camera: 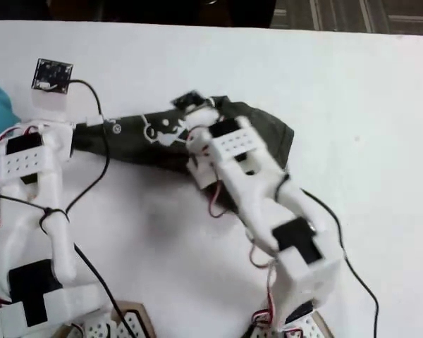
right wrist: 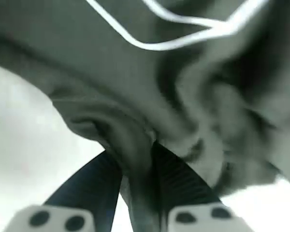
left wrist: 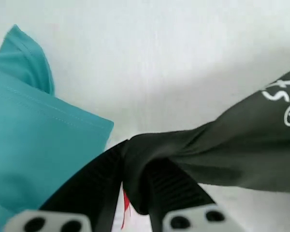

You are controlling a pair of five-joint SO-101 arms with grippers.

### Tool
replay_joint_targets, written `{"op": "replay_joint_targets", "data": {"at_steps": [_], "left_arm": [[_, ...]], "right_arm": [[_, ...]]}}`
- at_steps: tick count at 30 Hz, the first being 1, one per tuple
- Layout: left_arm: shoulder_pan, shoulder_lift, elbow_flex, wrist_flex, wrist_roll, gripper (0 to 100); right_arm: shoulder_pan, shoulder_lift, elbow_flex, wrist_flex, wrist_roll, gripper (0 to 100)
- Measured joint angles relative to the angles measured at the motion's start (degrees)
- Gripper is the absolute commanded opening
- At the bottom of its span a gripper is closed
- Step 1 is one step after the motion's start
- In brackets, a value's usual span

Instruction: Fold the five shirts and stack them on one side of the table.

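Currently left jaws and right jaws each clench the dark shirt [camera: 137, 144] on the worktop [camera: 366, 105], near a teal shirt [left wrist: 34, 145].

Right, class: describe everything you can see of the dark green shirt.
The dark green shirt looks like soft knit cloth with white print. It is bunched, not yet folded, over the white table. The left gripper is shut on one end and the right gripper on a fold farther along, so it stretches between them.
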Motion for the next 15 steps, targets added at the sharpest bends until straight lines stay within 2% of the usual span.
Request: {"op": "replay_joint_targets", "data": {"at_steps": [3,8,11,15], "left_arm": [[0.00,-2.02,-3.34,6.59,0.00,2],[0.35,-8.09,-8.79,22.07,0.00,3],[2.20,-9.14,-9.32,30.68,0.00,12],[4.57,-6.24,-6.51,32.62,-0.09,29]], "right_arm": [[2.11,-9.67,0.00,4.84,4.57,1.8],[5.98,-25.58,0.00,12.75,12.92,1.8],[8.26,-31.56,2.55,14.68,17.67,1.8],[11.69,-33.67,12.22,12.66,22.07,1.8]]}}
